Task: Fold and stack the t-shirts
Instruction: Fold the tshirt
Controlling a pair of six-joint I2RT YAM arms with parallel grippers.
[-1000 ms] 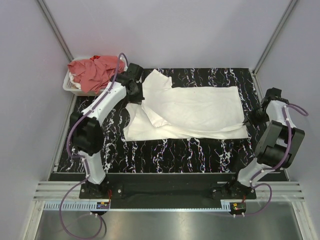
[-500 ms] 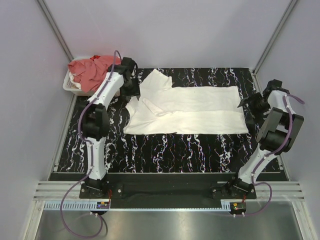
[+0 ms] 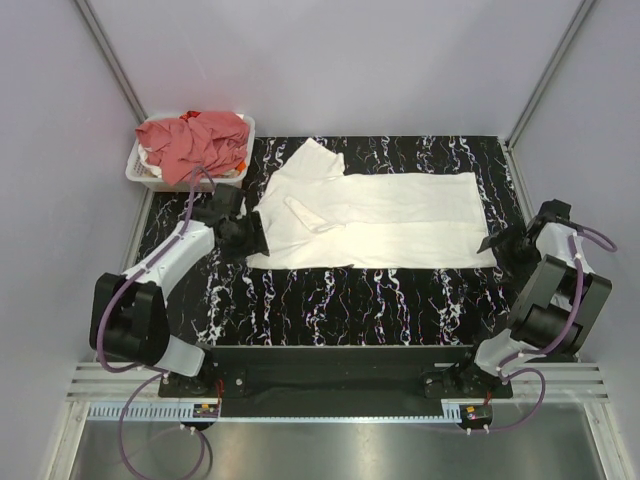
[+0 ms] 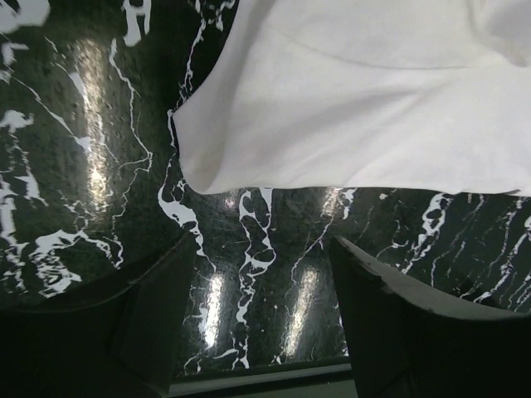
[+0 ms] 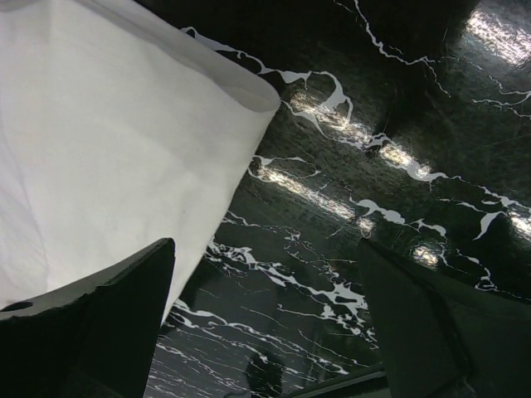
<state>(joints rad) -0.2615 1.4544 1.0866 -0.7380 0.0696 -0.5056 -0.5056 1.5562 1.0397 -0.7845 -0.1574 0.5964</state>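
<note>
White t-shirt [image 3: 385,220]: flat on middle of black marbled counter [image 3: 330,300], long band running 9 to 3 o'clock, sleeve folded inward near 9 o'clock end.
Left end effector [image 3: 250,235]: just off shirt's 8 o'clock corner, fingers apart, only bare counter between.
Right end effector [image 3: 497,250]: at shirt's 4 o'clock corner, fingers spread wide, gripping nothing; cloth edge beside one finger.
Far, 10 o'clock: salmon-red t-shirts [image 3: 190,140] heaped in white basket [image 3: 135,172].
</note>
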